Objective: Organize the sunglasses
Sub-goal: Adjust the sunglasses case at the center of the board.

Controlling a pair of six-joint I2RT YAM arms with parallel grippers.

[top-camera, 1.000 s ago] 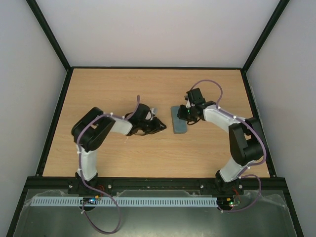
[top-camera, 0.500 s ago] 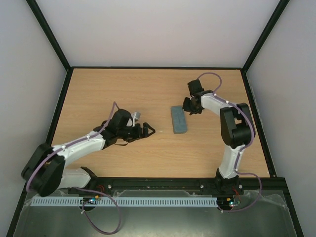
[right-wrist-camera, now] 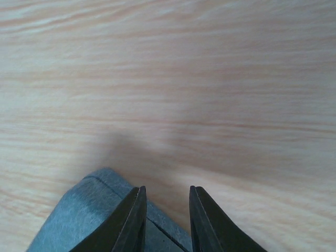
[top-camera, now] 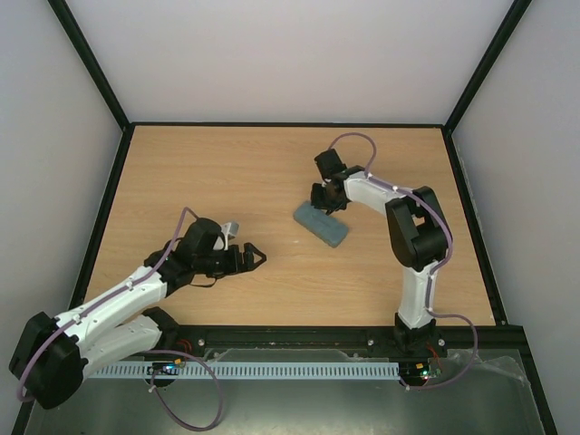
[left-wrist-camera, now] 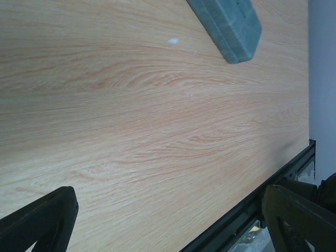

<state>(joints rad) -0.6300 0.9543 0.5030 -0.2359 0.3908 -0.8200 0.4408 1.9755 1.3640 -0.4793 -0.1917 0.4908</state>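
Note:
The sunglasses are out of view in every frame. A closed blue-grey oblong case (top-camera: pixel 320 224) lies slantwise on the wooden table, right of centre. My right gripper (top-camera: pixel 324 198) hovers at the case's far left end. In the right wrist view its fingers stand a narrow gap apart (right-wrist-camera: pixel 167 189) over the case's corner (right-wrist-camera: pixel 79 220), with bare wood showing between them and nothing clamped. My left gripper (top-camera: pixel 249 256) is wide open and empty, low over bare table to the near left of the case. From the left wrist, the case (left-wrist-camera: pixel 228 26) shows at the top, beyond the left gripper (left-wrist-camera: pixel 168 194).
A black frame rail (top-camera: pixel 290 331) bounds the wooden table (top-camera: pixel 227 163) at the near edge, and the same rail (left-wrist-camera: pixel 252 215) runs close by the left fingers. White walls enclose the back and sides. The left arm (top-camera: pixel 118 294) stretches low along the near left.
The left gripper opened wide and drew back toward the near left, empty. The right gripper moved left, and the case turned from nearly upright to slanted, shifting slightly left.

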